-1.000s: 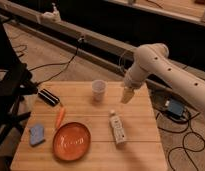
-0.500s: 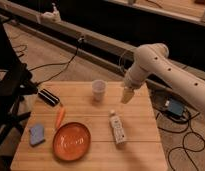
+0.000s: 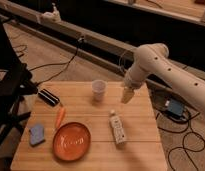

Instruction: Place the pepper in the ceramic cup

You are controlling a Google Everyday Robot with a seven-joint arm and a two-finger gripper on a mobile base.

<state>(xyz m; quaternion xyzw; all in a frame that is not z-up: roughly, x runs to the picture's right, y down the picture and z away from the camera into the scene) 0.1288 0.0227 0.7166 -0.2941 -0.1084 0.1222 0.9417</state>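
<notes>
The pepper [image 3: 60, 117] is a slender orange-red tapered piece lying on the wooden table [image 3: 141, 150], just above the left rim of the orange plate. The ceramic cup [image 3: 98, 90] is a small whitish cylinder standing upright near the table's far edge, at the middle. My gripper [image 3: 127, 95] hangs from the white arm over the far right part of the table, to the right of the cup and far from the pepper. It holds nothing that I can see.
A round orange plate [image 3: 71, 140] lies at the front left. A white tube-shaped bottle [image 3: 117, 128] lies at the centre right. A blue sponge [image 3: 36, 134] and a black box [image 3: 48, 97] sit at the left. Cables and a blue device [image 3: 173, 108] lie on the floor at the right.
</notes>
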